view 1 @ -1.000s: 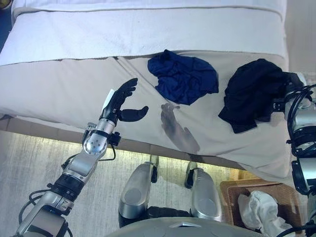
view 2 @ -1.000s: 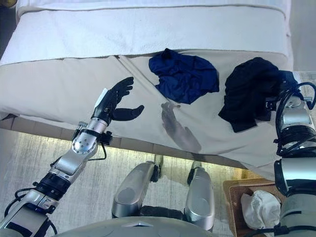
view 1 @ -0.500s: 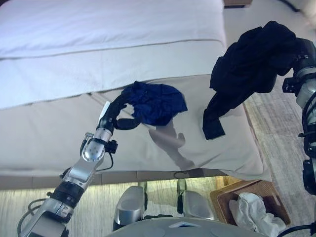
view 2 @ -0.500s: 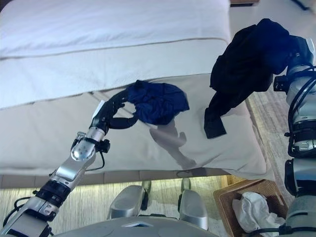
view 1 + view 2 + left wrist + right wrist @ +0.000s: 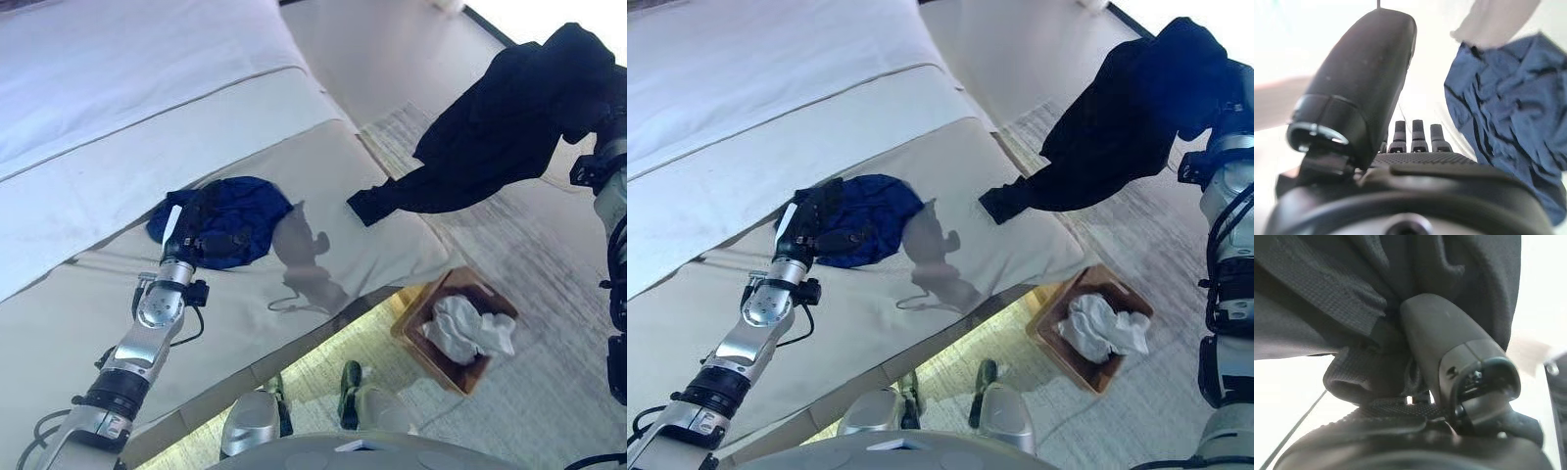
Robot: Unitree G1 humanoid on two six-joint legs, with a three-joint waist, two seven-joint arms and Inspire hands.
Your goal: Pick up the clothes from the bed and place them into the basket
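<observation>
black clothing is gripped in the right hand and hung in the air past the bed's corner, above the basket; blue clothing lies on the bed below the left hand's relaxed fingers.

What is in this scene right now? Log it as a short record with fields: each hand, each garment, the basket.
left hand: held over the blue garment on the bed, fingers straight, not closed round the cloth
right hand: raised high, shut on the black garment
blue garment: crumpled on the beige bed cover, near the bed's corner
black garment: lifted off the bed, hanging from the right hand
basket: brown wicker, on the floor by the bed's corner, white cloth already inside
</observation>
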